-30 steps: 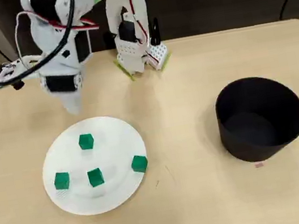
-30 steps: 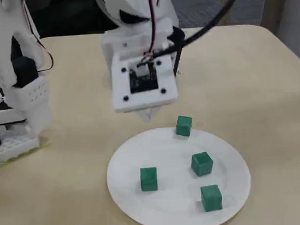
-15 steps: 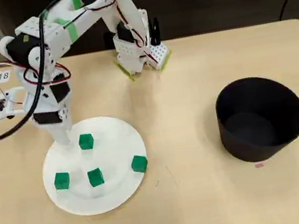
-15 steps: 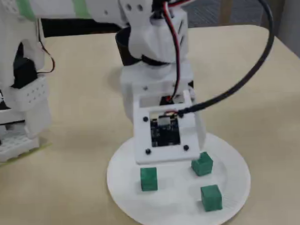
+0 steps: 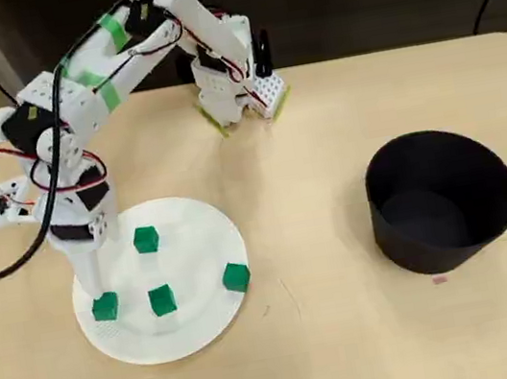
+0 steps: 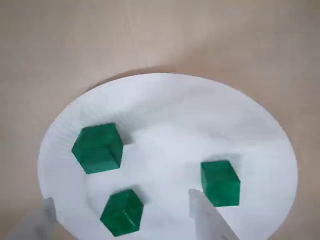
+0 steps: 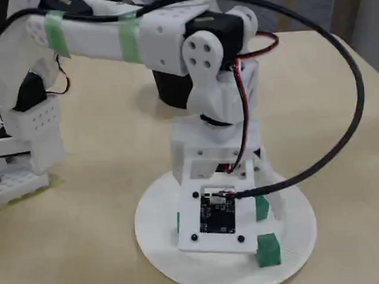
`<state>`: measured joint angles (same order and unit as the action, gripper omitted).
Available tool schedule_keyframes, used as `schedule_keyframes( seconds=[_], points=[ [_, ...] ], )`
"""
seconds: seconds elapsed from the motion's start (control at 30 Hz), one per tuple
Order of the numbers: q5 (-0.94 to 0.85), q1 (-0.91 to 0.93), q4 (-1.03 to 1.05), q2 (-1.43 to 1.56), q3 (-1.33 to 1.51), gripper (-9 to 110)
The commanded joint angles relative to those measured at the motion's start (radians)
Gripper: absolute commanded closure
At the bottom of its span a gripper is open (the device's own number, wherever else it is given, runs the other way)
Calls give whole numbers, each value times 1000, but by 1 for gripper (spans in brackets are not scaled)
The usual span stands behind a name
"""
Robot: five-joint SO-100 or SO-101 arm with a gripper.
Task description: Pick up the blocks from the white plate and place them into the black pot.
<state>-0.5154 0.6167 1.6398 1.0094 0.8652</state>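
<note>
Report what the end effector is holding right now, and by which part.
Nothing is held. The end effector is open, its fingers either side of one green block on the white plate, not closed on it. All four blocks sit on the plate.

In the fixed view, two blocks [image 7: 261, 207] are largely covered by the camera mount [image 7: 217, 213], and the pot [image 7: 169, 90] is mostly hidden behind the arm. In the wrist view, the end effector [image 6: 120, 220] is cut off by the lower edge.
</note>
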Motion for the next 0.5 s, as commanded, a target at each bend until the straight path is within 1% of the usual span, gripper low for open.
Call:
schedule_keyframes(
  seconds=[0.0,0.3,0.47],
  points=[
    [12,-14,-8,-17,-89,63],
    [25,-15,-8,-132,-204,63],
    [26,-28,5,-212,-314,64]
  ],
)
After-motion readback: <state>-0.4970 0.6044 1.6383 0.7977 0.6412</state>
